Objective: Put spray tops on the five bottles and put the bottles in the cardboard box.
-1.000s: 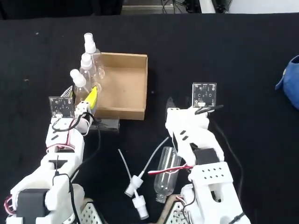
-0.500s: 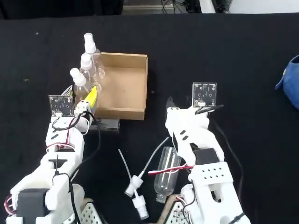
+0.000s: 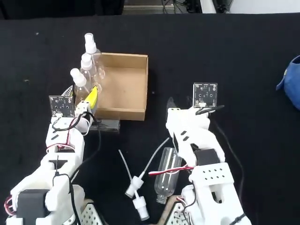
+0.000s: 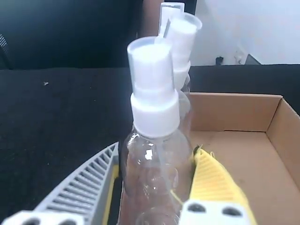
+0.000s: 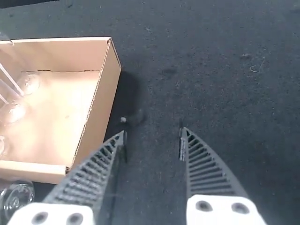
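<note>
Left gripper (image 4: 157,150) is clamped on a capped bottle (image 4: 152,178), grey finger on one side, yellow finger on the other. That bottle stands upright at the 8 o'clock corner of the box (image 3: 124,86); cannot tell whether its base sits inside the wall or just over it. A second bottle (image 3: 86,63) and a third bottle (image 3: 90,44), both capped, stand in line beyond it along the box's 9 to 10 o'clock side. The box lies at 11 o'clock from table centre. At 6 o'clock, two loose tops (image 3: 133,186) lie with dip tubes pointing toward 12, just beside a loose bottle (image 3: 168,176) on its side, uncapped. Right gripper (image 5: 152,135) has its jaws spread and nothing between them, hanging over bare table (image 3: 225,56) at the box's 4 o'clock. A blue item (image 3: 293,86) sits at the table's 3 o'clock edge, well apart. Checked against the last second: nothing has moved, both arms are stationary, and the bottles and tops are unshifted. Judgement: a pause at the drop-off. Three bottles are capped; the left gripper has not yet released; capping the loose bottle comes after.
</note>
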Available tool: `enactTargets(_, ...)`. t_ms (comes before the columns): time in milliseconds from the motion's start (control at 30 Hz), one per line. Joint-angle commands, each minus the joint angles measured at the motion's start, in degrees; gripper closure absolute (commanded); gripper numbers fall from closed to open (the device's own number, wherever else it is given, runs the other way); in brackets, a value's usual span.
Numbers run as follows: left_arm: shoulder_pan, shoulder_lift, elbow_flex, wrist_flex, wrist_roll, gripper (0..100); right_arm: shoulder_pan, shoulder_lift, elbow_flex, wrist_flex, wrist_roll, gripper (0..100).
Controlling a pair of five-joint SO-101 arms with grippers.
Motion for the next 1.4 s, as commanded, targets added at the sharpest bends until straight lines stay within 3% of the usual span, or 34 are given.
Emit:
enactTargets(0,-1.3,-0.1,-1.5,-0.9,-0.6,97,1.3,-1.1,-0.4,-1.8,-0.4,83.6)
enactTargets(267,-1.3,-0.1,-1.5,-0.9,-0.1,79,1.3,-1.1,-0.4,-1.8,-0.4,83.6)
enactTargets(1000,-1.4,-1.3,-1.5,-1.2,-0.5,79,1.3,-1.1,-0.4,-1.8,-0.4,83.6)
enactTargets(1367,-1.4,-17.1,8.2,-0.4,-0.6,79,1.3,-1.1,-0.5,-1.8,-0.4,83.6)
